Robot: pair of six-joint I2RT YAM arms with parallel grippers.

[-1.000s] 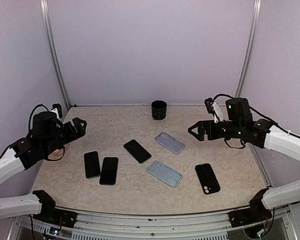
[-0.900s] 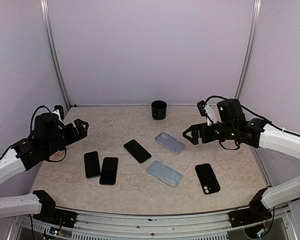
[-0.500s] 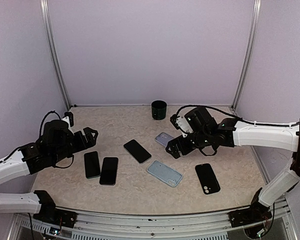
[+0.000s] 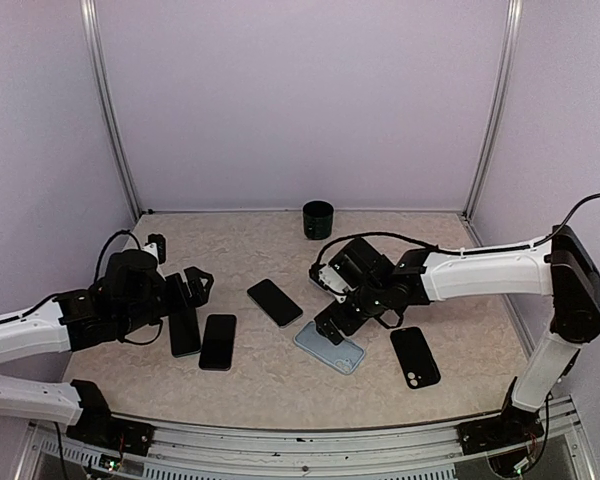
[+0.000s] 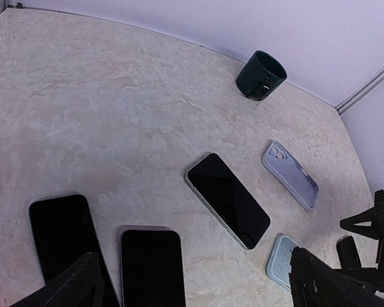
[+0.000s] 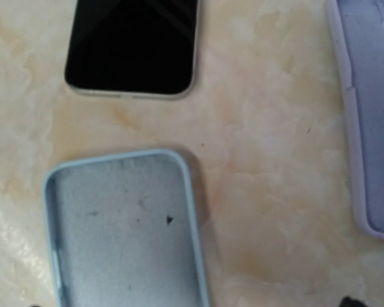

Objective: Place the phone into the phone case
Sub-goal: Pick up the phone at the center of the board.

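Right gripper hangs over the pale blue phone case, jaws spread wide, holding nothing. The case lies hollow side up at lower centre of the overhead view: matte grey-blue inside, a few dark specks, raised rim. The phone, black glass with a pale edge, lies face up just upper left of it, not touching. My left gripper is likewise spread and empty.

We get soft, even light from overhead: the counter is bright and shadows under the arms are faint. The top view is sharp. Our left wrist view bows toward its edges, and the left fingers are dark and unfocused. Our right wrist view is blurry, and the pale blue case just ahead of the right fingers throws a thin shadow.
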